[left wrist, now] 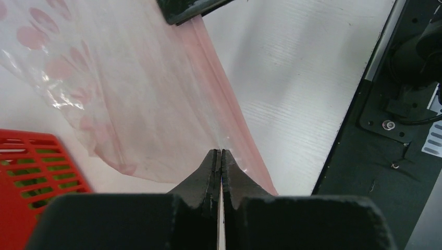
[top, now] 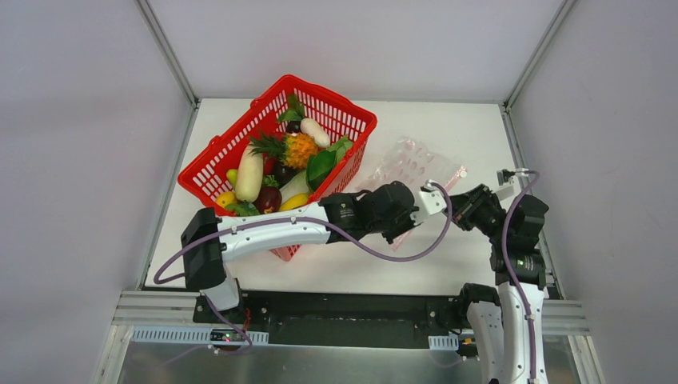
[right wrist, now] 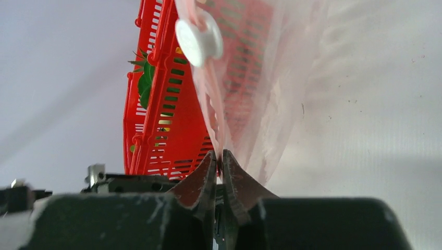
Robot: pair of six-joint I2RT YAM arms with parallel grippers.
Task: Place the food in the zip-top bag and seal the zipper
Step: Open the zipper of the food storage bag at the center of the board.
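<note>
Left gripper (left wrist: pixel 219 152) and right gripper (right wrist: pixel 219 154), jaws nearly together, pinch the zipper (left wrist: pixel 221 88) of the limp, slippery zip-top bag (left wrist: pixel 120 88), likely its firmest hold.

White shells (top: pixel 272 232), black joints (top: pixel 204 254), purple cables (top: pixel 397 258) — black left pincer (left wrist: pixel 219 154).

Glossy clear plastic bag (left wrist: pixel 130 94), red plastic basket (top: pixel 224 152), matt white table (top: pixel 448 128).

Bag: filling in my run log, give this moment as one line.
left gripper: shut on bag | right gripper: shut on bag | food: in basket | bag: empty
</note>
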